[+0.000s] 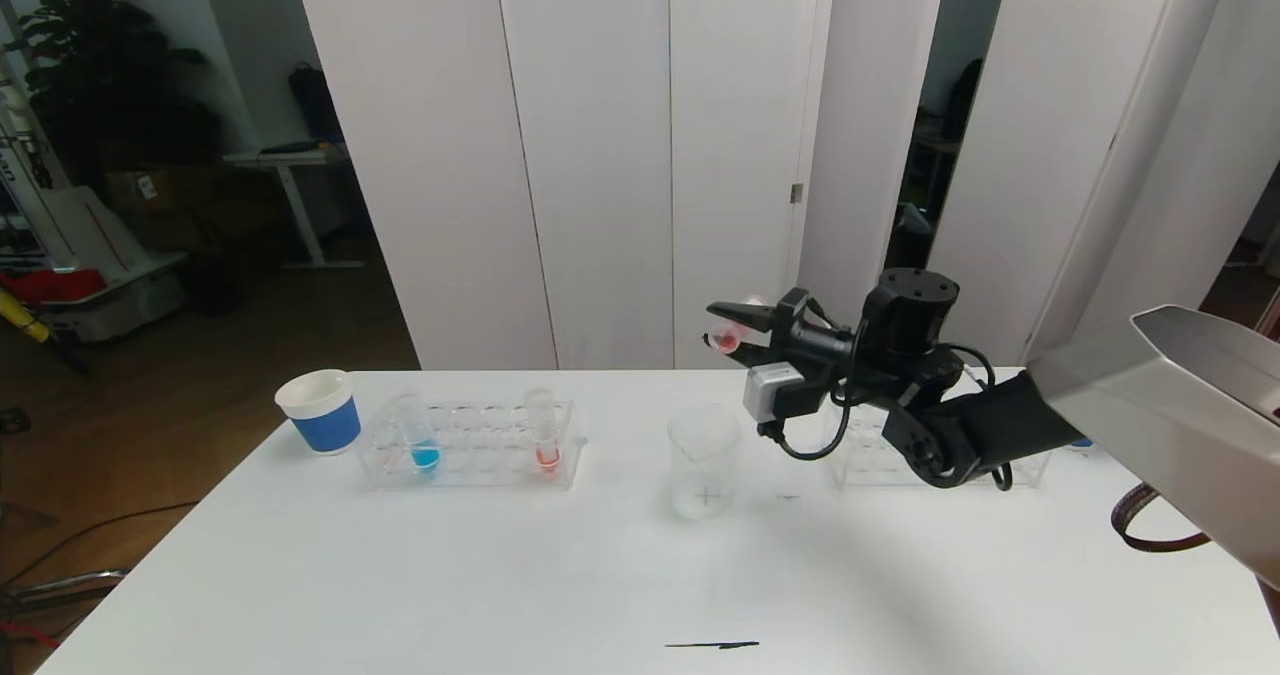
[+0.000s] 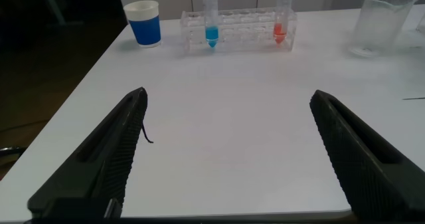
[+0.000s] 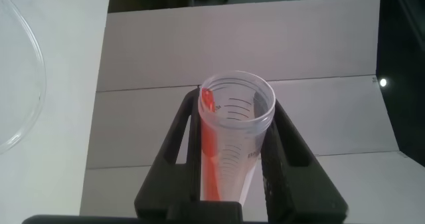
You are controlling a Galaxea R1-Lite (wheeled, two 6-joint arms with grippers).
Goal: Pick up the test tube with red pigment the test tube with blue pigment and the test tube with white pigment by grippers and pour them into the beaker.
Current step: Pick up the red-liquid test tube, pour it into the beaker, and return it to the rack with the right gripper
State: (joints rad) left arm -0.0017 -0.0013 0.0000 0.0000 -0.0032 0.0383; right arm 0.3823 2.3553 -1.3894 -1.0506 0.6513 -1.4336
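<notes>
**Right claw tips a red-pigment tube above the beaker**

The right claw (image 1: 735, 327) hangs in the air above the white bench (image 1: 500, 575), up and slightly to the right of the small clear glass beaker (image 1: 703, 460). Its black fingers are clamped on a small clear plastic test tube with red pigment (image 1: 727, 336), which lies tilted close to horizontal. The right wrist view looks straight into the tube's open mouth (image 3: 237, 101), with a red streak of liquid running along its inner wall and the beaker's curved rim (image 3: 23, 71) off to one side. The beaker stands upright on the bench, apart from the tube.

To the left of the beaker sits a clear plastic tube rack (image 1: 470, 445). In it stand the small clear test tube with bright blue pigment (image 1: 423, 445), near the rack's left end, and another clear tube with orange-red liquid (image 1: 543, 435), near its right end. Just left of the rack is a white paper cup with a blue band (image 1: 321, 412).

A second clear rack (image 1: 860, 460) lies behind the right arm, mostly hidden.

The left claw (image 2: 226, 157) hovers low over the near part of the bench, its fingers spread wide with nothing between them.
</notes>
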